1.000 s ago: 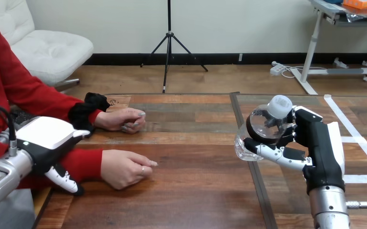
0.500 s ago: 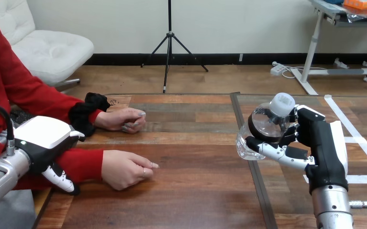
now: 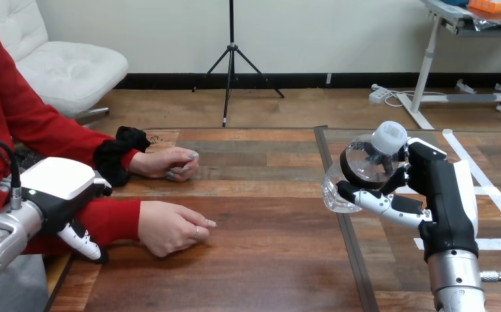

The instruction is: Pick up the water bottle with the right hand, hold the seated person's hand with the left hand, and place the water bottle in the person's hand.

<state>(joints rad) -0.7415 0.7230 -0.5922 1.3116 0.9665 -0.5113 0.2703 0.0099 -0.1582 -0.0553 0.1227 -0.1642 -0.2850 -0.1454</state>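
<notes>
Since the water bottle (image 3: 358,174) is clear, thin-walled and seems empty, I judge it light, slick and easily crushed. My right robot hand (image 3: 433,188) curls round its body, holding it tilted above the counter (image 3: 267,260). My left robot hand (image 3: 66,198) sits beside the person's sleeve (image 3: 114,221), and it is mostly open and empty.
</notes>
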